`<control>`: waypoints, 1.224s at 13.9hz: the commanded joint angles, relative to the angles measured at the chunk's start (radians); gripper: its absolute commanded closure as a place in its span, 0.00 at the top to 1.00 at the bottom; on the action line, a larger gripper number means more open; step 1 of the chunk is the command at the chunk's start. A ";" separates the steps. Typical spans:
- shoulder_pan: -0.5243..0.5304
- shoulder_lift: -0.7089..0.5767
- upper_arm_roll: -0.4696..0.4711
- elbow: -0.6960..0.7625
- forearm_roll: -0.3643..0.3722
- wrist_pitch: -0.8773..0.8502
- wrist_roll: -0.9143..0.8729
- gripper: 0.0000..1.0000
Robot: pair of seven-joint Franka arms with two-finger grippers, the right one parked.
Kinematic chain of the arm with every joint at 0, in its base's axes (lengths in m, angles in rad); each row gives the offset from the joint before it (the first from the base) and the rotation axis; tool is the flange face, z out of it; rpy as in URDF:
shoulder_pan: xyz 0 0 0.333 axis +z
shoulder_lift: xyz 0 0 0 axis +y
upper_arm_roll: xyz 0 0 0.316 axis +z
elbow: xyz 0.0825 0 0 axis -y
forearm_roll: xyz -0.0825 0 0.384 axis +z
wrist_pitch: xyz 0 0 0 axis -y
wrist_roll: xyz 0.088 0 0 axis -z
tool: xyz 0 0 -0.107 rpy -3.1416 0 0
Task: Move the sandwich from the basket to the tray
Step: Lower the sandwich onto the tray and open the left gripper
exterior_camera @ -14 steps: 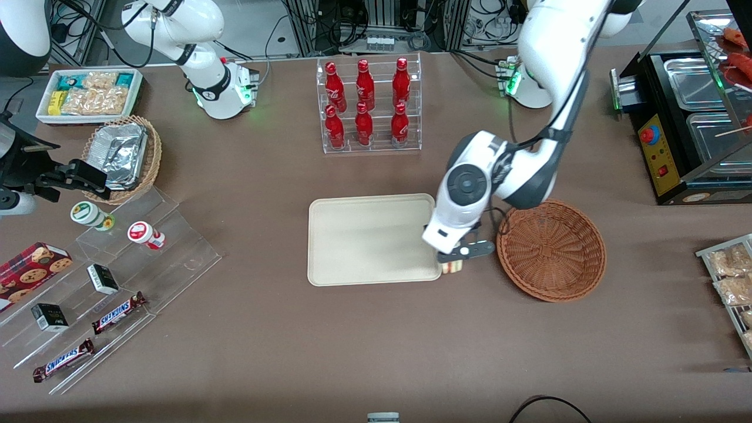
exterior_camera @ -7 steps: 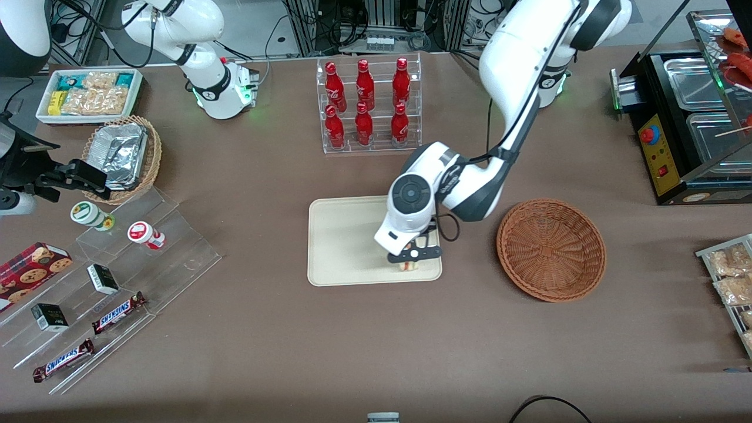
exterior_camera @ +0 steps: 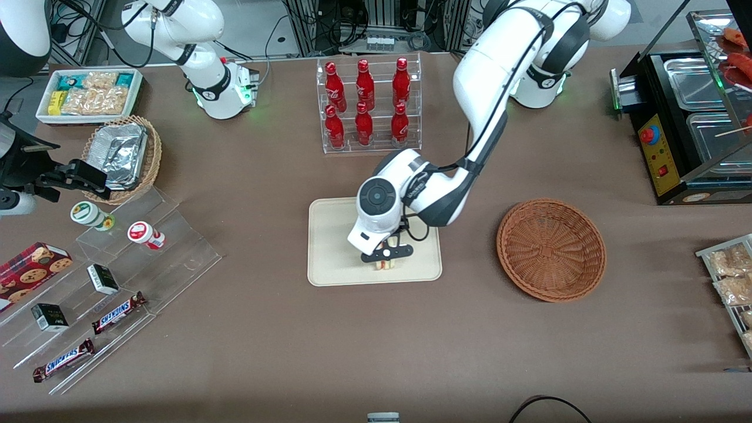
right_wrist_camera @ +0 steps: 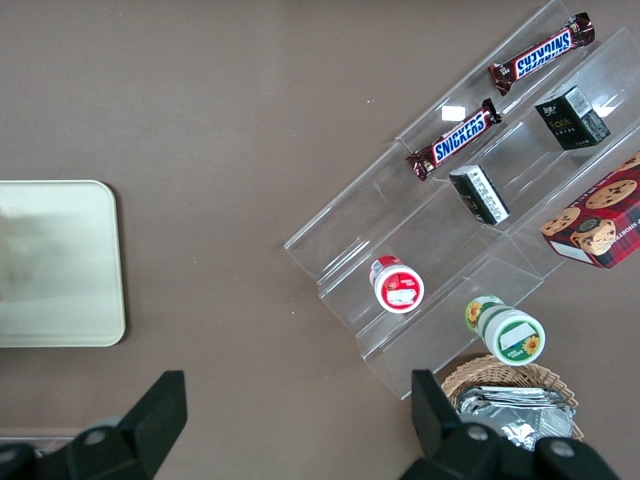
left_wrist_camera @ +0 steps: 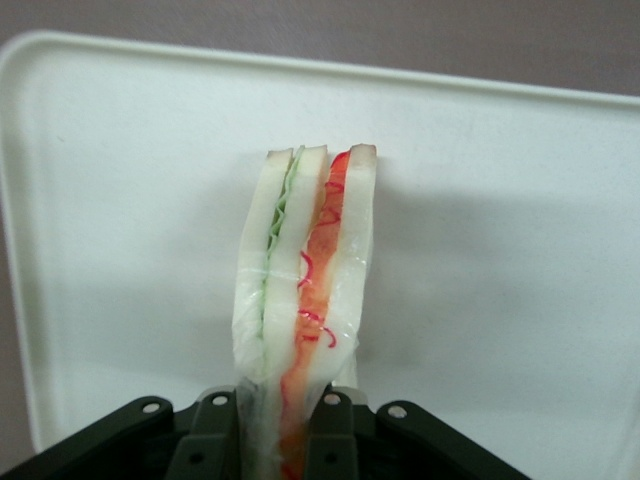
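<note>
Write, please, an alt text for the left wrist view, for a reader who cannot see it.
The gripper is shut on the sandwich, a plastic-wrapped wedge of pale bread with green and red-orange filling layers, held over the cream tray. The tray fills nearly the whole view, with brown table showing past its rim.

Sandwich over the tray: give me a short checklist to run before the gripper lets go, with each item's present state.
1. Gripper shut on the triangular pale-bread sandwich with red and green filling: ok.
2. Sandwich above the flat cream-beige rectangular tray, inside its rim: ok.
3. Sandwich touching the tray surface: cannot tell.
4. Tray area under the sandwich free of other items: ok.
5. Round reddish-brown woven wicker basket holds nothing more: ok.
6. Sandwich wrapping clear of the fingers: cannot tell.
</note>
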 commanded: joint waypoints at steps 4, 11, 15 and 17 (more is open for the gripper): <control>-0.029 0.063 0.012 0.092 -0.013 -0.030 -0.070 0.18; -0.029 0.045 0.017 0.092 0.000 -0.040 -0.063 1.00; -0.027 -0.015 0.017 0.090 0.011 -0.072 -0.063 1.00; -0.019 -0.055 0.014 0.090 -0.001 -0.089 -0.060 1.00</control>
